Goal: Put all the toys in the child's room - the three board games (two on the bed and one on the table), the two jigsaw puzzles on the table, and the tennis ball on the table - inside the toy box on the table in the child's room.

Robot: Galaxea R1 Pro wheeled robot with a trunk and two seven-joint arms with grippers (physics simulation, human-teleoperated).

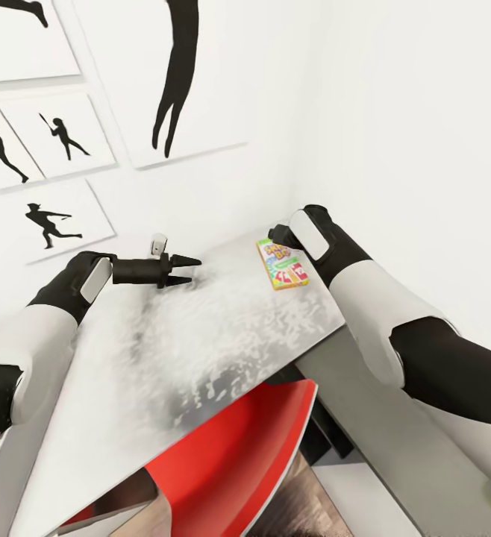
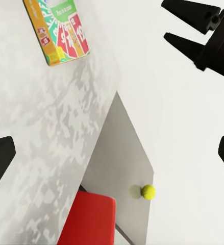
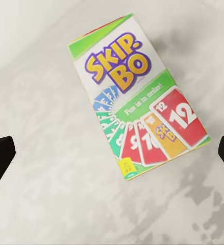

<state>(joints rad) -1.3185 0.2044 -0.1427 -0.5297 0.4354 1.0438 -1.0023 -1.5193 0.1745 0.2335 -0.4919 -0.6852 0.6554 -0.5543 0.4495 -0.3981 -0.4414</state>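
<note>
Skip-Bo box (image 3: 140, 99) flat on bench (image 1: 201, 335), right hand (image 3: 112, 153) spread wide just above it, left hand (image 1: 189, 270) open nearby, tennis ball (image 2: 148, 192) lower down.

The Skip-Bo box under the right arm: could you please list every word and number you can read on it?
"SKIP-BO": large yellow letters on the board game lid.
"Fun is in order!": green band below the logo.
"12": twice on the red card, small and large.
"SKIP BO": small, on the orange card.
"10": apparently, on the next red card, partly covered.
Fanned blue and green card numbers and the small corner print: too small to read.
</note>
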